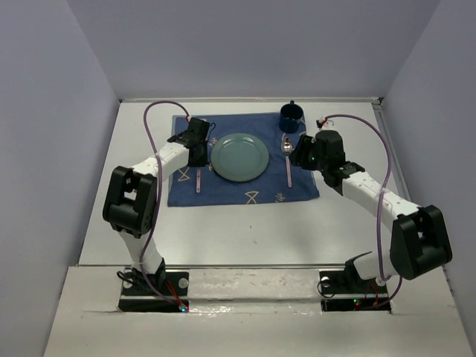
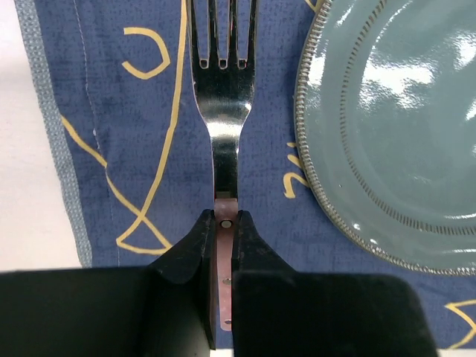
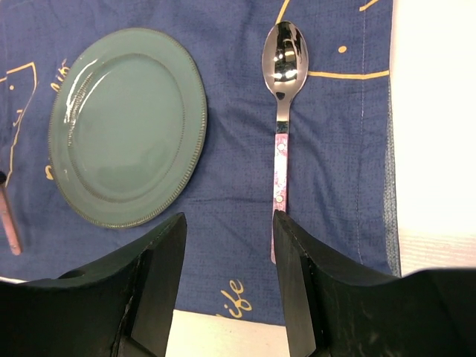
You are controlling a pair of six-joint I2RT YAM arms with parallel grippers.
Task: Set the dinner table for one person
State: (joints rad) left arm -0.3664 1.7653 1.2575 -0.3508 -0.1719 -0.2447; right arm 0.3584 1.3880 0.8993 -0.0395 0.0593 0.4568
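One view, L wrist: jaws pinch fork [image 2: 224,89].

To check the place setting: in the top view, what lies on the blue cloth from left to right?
fork → plate → spoon. The cup is left out: it stands in line with the spoon.

Plate [image 1: 240,156] centred on cloth [image 1: 223,195] — fork [image 1: 199,178] left, spoon [image 1: 288,160] right, mug [image 1: 291,117] behind spoon

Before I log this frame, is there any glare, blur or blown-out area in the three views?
Left wrist: white glare patches on the plate, fork sharp. Right wrist: table washed out at right, spoon bowl shows bright reflections. Top: even light, soft shadows, no blur.
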